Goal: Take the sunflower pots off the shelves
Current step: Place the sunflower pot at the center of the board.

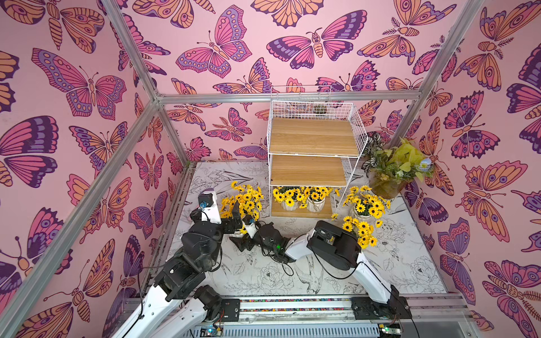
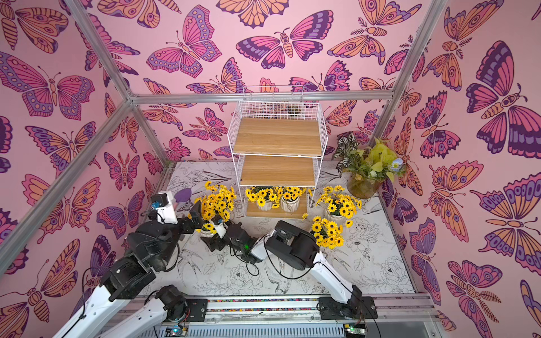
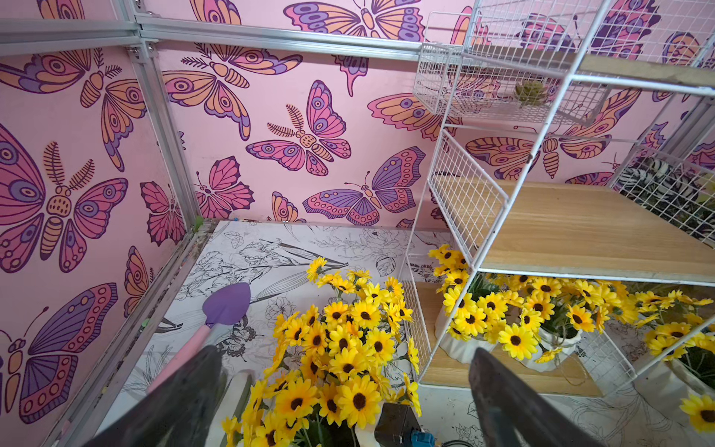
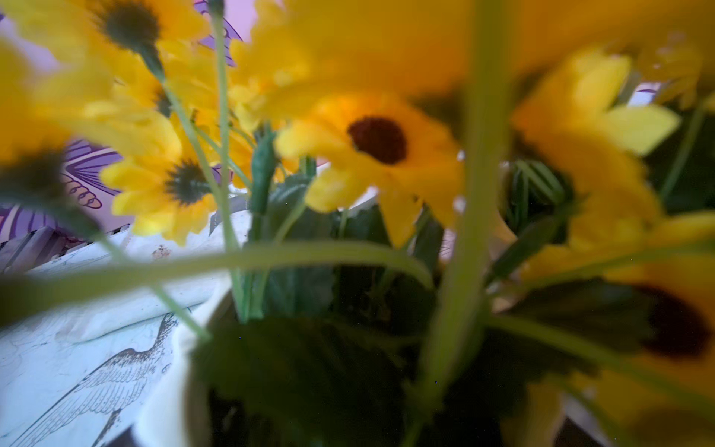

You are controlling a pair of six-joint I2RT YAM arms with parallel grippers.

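Observation:
The shelves (image 1: 313, 137) (image 3: 580, 228) stand at the back; the top two boards are bare. Two sunflower pots (image 1: 289, 204) (image 1: 316, 204) sit on the bottom board, also in the left wrist view (image 3: 460, 344). Left of the rack a sunflower pot bunch (image 1: 244, 202) (image 3: 340, 348) stands on the table. My left gripper (image 1: 237, 222) (image 3: 344, 350) is open, its fingers wide on either side of that bunch. My right gripper (image 1: 244, 241) reaches in low beside it. Its wrist view is filled with blurred sunflowers (image 4: 377, 139) and a white pot rim (image 4: 174, 367); its jaws are hidden.
Two more sunflower pots (image 1: 363, 215) (image 1: 361, 232) stand on the table right of the rack. A brownish pot of leafy foliage (image 1: 386, 187) fills the back right corner. A purple trowel (image 3: 226, 305) lies by the left wall. A wire basket with a small succulent (image 3: 532, 93) hangs behind the rack.

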